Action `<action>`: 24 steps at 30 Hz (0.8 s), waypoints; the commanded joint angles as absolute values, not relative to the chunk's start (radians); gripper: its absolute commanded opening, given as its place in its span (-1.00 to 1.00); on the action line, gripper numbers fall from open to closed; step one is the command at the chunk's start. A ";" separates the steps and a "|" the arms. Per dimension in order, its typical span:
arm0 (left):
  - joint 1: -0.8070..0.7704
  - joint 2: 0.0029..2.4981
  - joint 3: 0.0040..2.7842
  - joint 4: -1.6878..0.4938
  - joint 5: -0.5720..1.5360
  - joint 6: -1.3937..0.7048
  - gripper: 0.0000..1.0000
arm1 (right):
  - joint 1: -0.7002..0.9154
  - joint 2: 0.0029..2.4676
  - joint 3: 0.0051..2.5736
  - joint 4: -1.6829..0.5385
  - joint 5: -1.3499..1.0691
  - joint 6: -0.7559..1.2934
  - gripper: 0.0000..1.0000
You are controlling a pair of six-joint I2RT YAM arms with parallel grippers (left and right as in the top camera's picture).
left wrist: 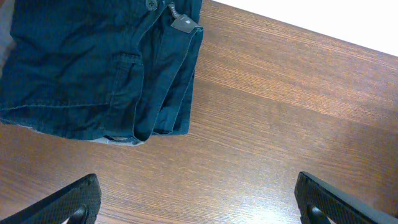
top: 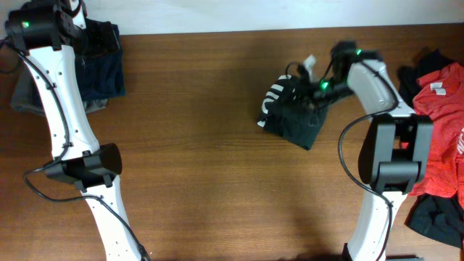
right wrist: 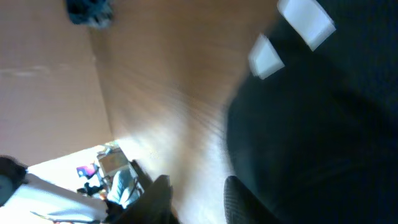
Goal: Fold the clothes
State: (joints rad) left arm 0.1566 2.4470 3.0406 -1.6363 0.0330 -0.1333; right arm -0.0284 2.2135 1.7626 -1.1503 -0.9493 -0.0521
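Note:
The blackish-green garment [top: 291, 112] lies folded into a small bundle right of the table's centre, its white stripe print [top: 274, 94] on the left side. My right gripper [top: 320, 85] is at its upper right edge. In the right wrist view the dark cloth [right wrist: 311, 124] fills the right side, with two white stripes of its print at the top. My right gripper [right wrist: 196, 202] is partly open, moving above the cloth's edge. My left gripper [left wrist: 205, 205] is wide open and empty above the table, just in front of a folded navy garment [left wrist: 99, 68].
The navy garment [top: 101, 65] sits at the table's far left corner on a grey one [top: 25, 98]. A red garment [top: 442, 130] and black ones [top: 435, 217] are heaped along the right edge, beside the right arm's base [top: 395, 156].

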 commanded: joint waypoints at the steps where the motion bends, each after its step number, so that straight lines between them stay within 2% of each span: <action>1: 0.155 2.444 3.043 -1.640 0.029 -0.141 0.98 | -0.026 2.232 1.584 -1.047 -0.942 -0.044 -0.16; 5: 0.155 2.444 3.043 -1.640 0.029 -0.141 0.99 | -0.046 2.232 1.444 -0.971 -0.964 -0.044 -0.17; 10: 0.155 2.444 3.043 -1.640 0.029 -0.141 0.98 | -0.076 2.227 1.415 -1.016 -0.973 -0.044 -0.53; 16: 0.155 2.444 3.043 -1.640 0.029 -0.142 0.98 | -0.087 2.141 1.514 -1.081 -0.997 -0.045 -0.51; 22: 0.155 2.444 3.043 -1.644 0.057 -0.141 0.98 | -0.091 2.040 1.686 -1.194 -0.923 -0.044 -0.25; 24: 0.155 2.446 3.043 -1.644 0.112 -0.130 0.99 | -0.095 2.023 1.750 -1.238 -0.842 -0.044 0.10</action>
State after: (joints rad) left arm 0.1566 2.4470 3.0406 -1.6390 0.0410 -0.1333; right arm -0.0799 2.1033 1.6520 -1.1999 -0.9459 -0.0444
